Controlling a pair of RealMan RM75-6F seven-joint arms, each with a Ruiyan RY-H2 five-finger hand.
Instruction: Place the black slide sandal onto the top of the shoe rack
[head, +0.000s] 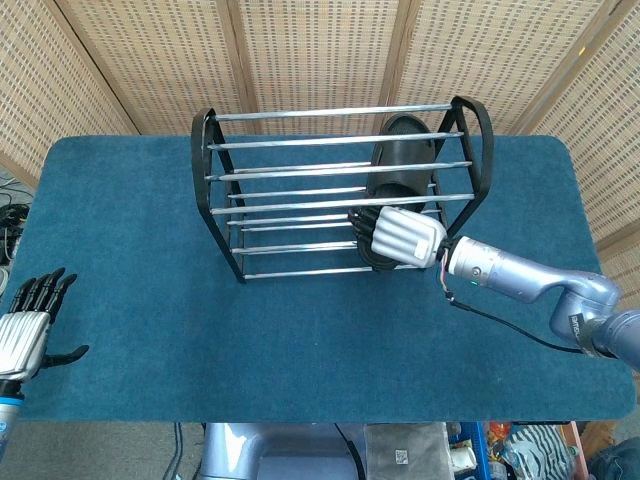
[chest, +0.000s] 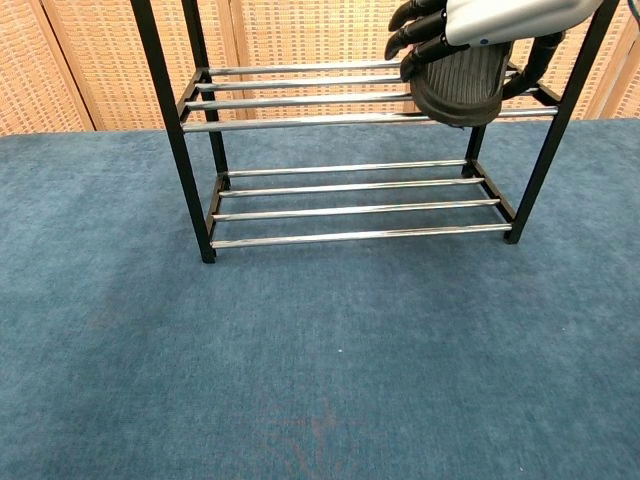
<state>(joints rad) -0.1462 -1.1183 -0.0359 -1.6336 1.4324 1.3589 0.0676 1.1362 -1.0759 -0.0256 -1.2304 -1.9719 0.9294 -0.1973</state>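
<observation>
A table (head: 120, 230) covered in blue carpet fills most of both views, and woven wicker screens (head: 320, 50) are seen standing behind its far edge. On the far half of the table a shoe rack (head: 300, 190) is set, made of black end frames joined by chrome rails arranged in tiers; in the chest view only its lowest tier is shown bare.

The right arm (head: 530, 280) is stretched in from the near right, a thin black cable trailing beneath it. The right hand (head: 398, 238) is positioned at the near side of the rack's right end, and its dark fingers (chest: 420, 30) are seen curled around the black sandal (head: 398, 170), which is gripped at its near end. The sandal is lengthwise beneath the rack's top rails near the right end frame, its far tip reaching toward the farthest rails. In the chest view the sandal's ridged sole (chest: 460, 85) is seen just above the near rail of the tier shown there; whether it is actually resting on the rails cannot be told.

The left hand (head: 28, 325) is held at the near left edge of the table, well apart from the rack. Nothing is held in it, and its dark fingers (head: 45, 290) are extended and spread.
</observation>
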